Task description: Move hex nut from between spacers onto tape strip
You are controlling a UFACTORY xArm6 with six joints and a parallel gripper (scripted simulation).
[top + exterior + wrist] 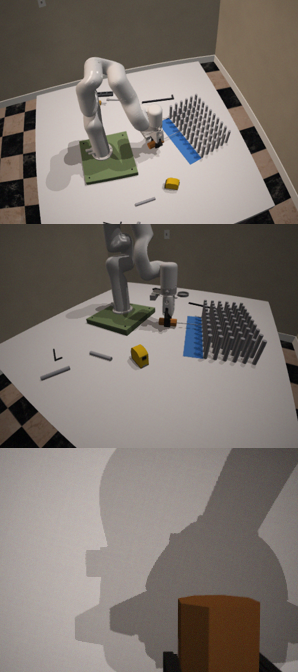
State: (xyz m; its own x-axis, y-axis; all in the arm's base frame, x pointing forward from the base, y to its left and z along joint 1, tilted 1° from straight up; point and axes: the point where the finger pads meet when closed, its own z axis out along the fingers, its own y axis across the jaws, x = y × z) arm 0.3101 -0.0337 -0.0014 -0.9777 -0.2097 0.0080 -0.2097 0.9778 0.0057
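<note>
The gripper is clamping partway shut around the hook pick by its orange-brown handle, thin shaft lying flat, pointing across the tape strip into the spacers.

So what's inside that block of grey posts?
Among the grey posts only the pick's thin shaft shows, reaching in across the blue tape. The nut is not visible; the posts hide it.

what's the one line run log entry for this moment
gripper: shut on hook pick by orange-brown handle | pick shaft: over blue tape strip, tip at spacers | hex nut: not visible
</note>
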